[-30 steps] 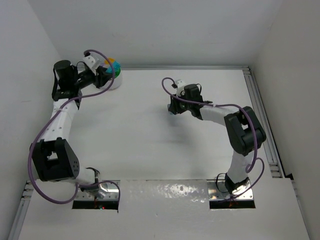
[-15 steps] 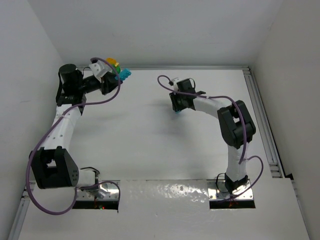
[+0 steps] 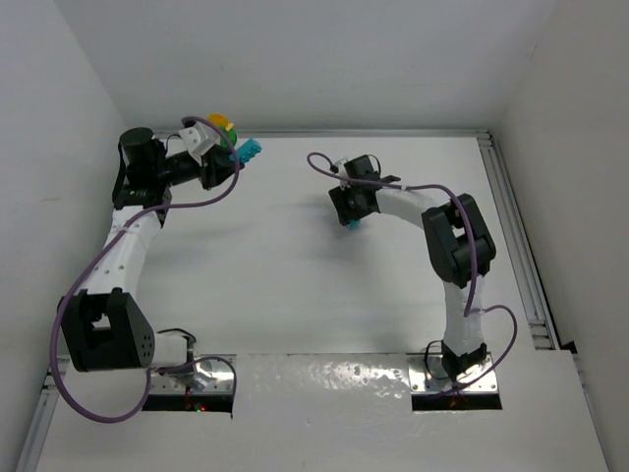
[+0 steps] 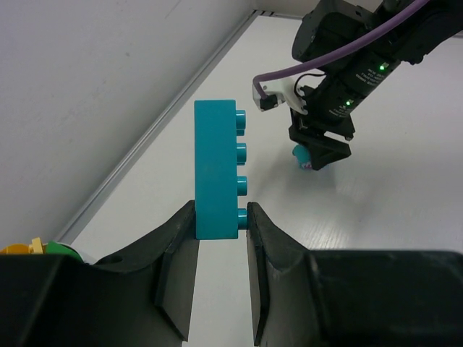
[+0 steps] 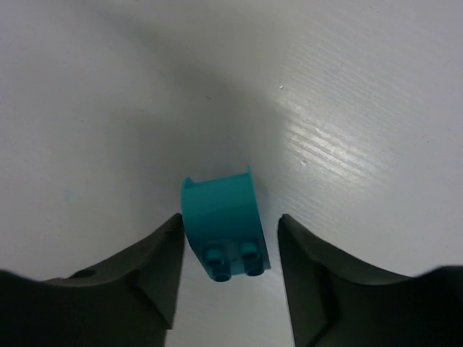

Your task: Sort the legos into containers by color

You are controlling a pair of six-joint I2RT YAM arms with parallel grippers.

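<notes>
the left gripper (image 4: 221,217) is clamped on a long teal lego brick (image 4: 215,170) and holds it off the table (image 3: 295,285), near the far left corner, close to a yellow lego (image 3: 220,123). the right gripper (image 5: 229,220) has its jaws apart, with a small teal lego (image 5: 221,206) lying on the table between them.

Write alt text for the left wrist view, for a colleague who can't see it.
The left gripper pinches a teal lego brick by its lower end, so the brick stands upright with four studs facing right. Beyond it, the right gripper points down at a small teal lego on the white table.
</notes>
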